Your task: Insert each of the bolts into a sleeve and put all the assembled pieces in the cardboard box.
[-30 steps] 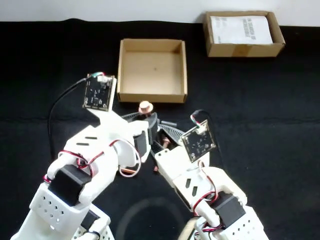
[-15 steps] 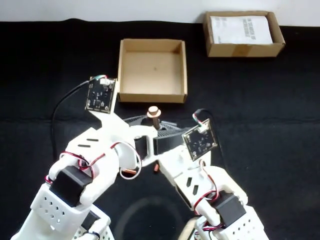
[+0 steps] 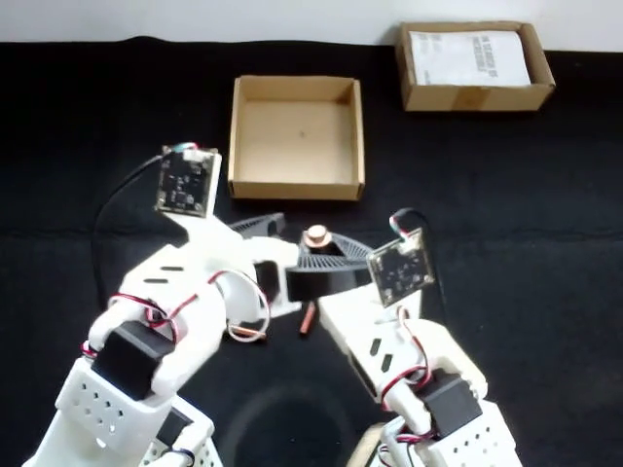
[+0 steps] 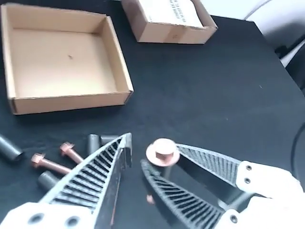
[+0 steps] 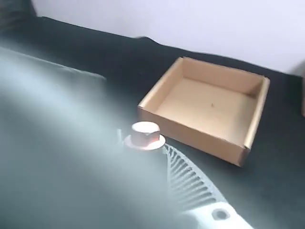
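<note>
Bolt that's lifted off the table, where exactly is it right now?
In the high view the bolt is mid-table, head up, gripped in the right tool. It sits just on the arms' side of the open cardboard box.

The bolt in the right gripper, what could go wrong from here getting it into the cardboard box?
1. The right gripper grips the bolt just below its head; the piece could tilt or slip out short of the cardboard box.
2. The open left gripper sits right beside it, so the arms might collide when the right one swings.
3. Loose bolts and sleeves lie close by; a low pass could scatter them.
</note>
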